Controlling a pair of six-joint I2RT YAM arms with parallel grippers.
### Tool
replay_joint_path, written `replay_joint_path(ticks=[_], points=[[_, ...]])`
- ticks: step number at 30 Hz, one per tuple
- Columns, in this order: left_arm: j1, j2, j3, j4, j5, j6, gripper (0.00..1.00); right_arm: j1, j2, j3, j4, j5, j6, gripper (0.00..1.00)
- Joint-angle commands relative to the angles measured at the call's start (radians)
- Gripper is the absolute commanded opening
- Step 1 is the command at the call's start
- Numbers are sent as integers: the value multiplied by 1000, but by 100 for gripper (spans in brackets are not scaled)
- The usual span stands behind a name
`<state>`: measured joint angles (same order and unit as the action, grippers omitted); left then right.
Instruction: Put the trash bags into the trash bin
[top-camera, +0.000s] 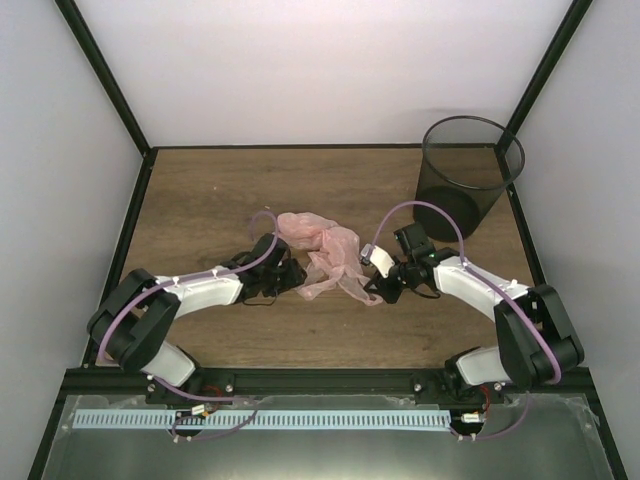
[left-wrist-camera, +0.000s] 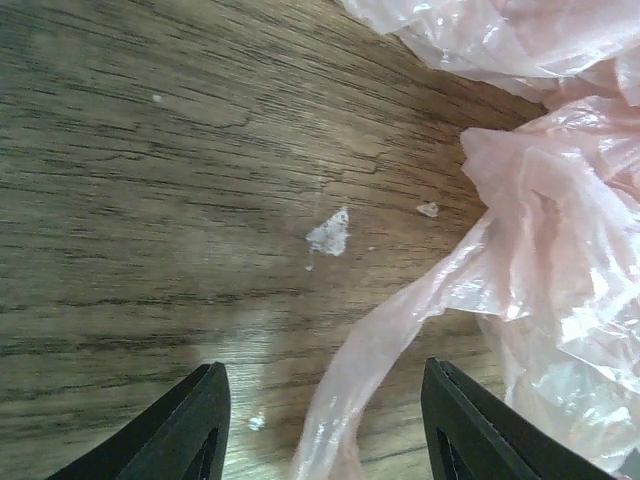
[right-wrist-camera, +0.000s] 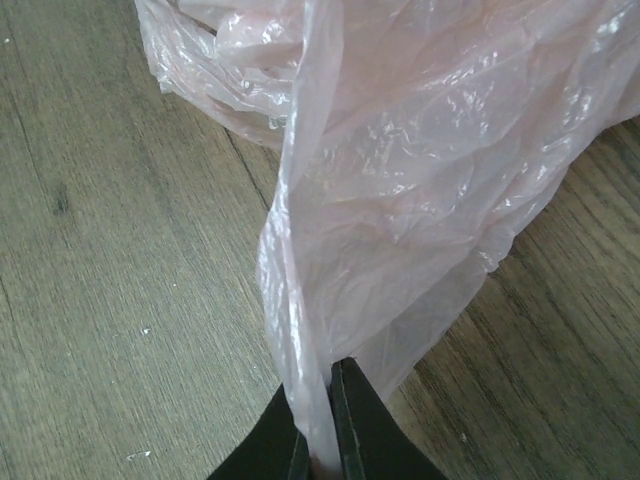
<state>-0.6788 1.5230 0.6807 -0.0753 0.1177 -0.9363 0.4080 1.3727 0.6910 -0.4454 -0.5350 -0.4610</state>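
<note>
The pale-pink bag lies crumpled on the wooden table, roughly at its middle, between the two arms and well apart from the trash bin. The bin stands upright in the far right corner, and nothing pink shows through its mesh wall. The right gripper is at the bag's near right edge. In its wrist view the two dark fingers are clenched together on a fold of the thin plastic, which rises out of the pinch in a taut, crinkled sheet towards the rest of the bag. The left gripper is low over the table at the bag's left side, its jaws standing well apart. In its wrist view a twisted strip of the bag, seemingly a loop handle, runs down between the two fingers, nearer the right-hand one. Whether either finger touches it cannot be told, and nothing is clamped there. A few small white flecks mark the wood just ahead of that gripper, beside the strip. The bulk of the bag fills the right side of that view.
</note>
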Motion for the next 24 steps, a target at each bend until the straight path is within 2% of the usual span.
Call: replay_joint_path(ticks=[1, 5, 9, 15, 17, 20, 21, 23, 24], points=[[8, 6, -25, 101, 30, 43, 54, -3, 10, 28, -16, -28, -19, 4], [0, 30, -31, 201, 119, 88, 46, -3, 18, 31, -21, -35, -21, 4], [-18, 67, -16, 234, 173, 123, 43, -3, 13, 28, -24, -43, -25, 4], [-32, 103, -13, 187, 94, 100, 43, -3, -3, 26, -22, -40, -27, 4], [-31, 97, -23, 184, 74, 96, 40, -3, -7, 25, -22, -38, -27, 4], [-32, 88, -29, 182, 72, 108, 33, -3, -8, 25, -21, -37, -28, 4], [-32, 79, -28, 171, 66, 116, 28, -2, -9, 25, -20, -38, -27, 4], [-31, 38, -14, 106, 26, 144, 9, -3, -9, 27, -21, -33, -21, 4], [-31, 3, 0, 52, -26, 165, 4, -3, -11, 32, -21, -20, -12, 1]])
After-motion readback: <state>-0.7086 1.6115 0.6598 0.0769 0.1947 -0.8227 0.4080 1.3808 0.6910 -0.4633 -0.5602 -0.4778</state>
